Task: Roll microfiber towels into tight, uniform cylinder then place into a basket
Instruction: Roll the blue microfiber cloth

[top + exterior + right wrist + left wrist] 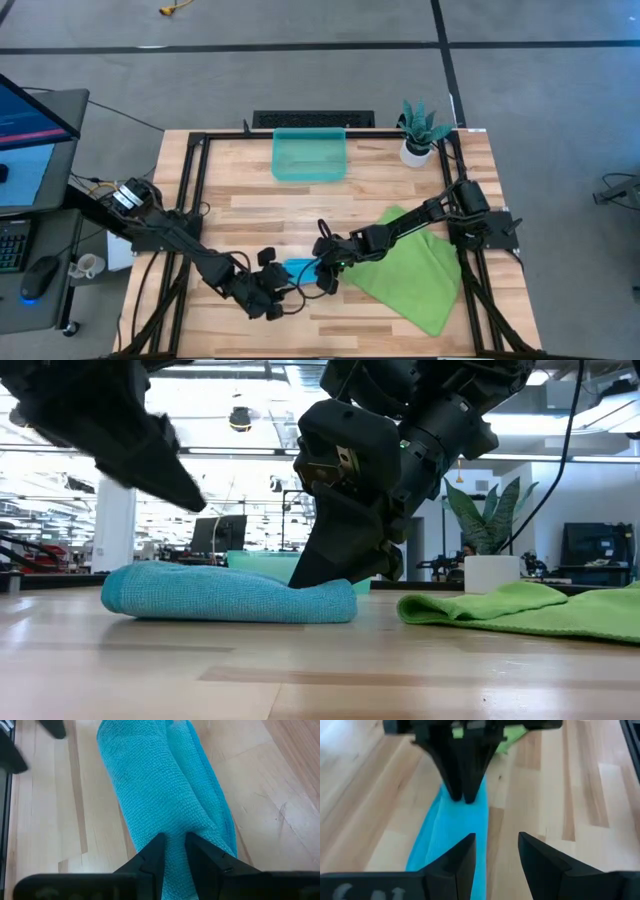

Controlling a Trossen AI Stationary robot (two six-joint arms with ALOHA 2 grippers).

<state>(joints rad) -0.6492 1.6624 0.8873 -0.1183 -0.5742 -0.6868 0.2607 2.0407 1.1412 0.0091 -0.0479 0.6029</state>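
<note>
The table (260,205), a pale butcher-block top of glued wooden strips framed by black metal rails, is carrying everything. Over its 4 o'clock part the green towel (405,268) is lying spread and loosely rumpled, a soft lime cloth with one corner pointing toward the near edge; in the low view its folds are sitting low and wavy on the wood. The right arm (420,213) is crossing over this cloth.

At 12 o'clock the basket (310,156) is standing, a low-walled rectangular bin of see-through teal plastic, well apart from both towels. At 1 o'clock a white pot (415,151) is holding a spiky green plant.

At 6 o'clock the blue towel (165,785) is lying as a long, soft roll with a fine looped weave and a lengthwise seam where its layers are meeting; in the low view it is resting flat on the wood, rounded at its free end.

The right gripper (173,849) is pinching one end of the blue towel, its dark fingers pressing into the pile. The left gripper (496,854) is hovering at the roll's other end, fingers spread, with one finger over the cloth and nothing between them.
</note>
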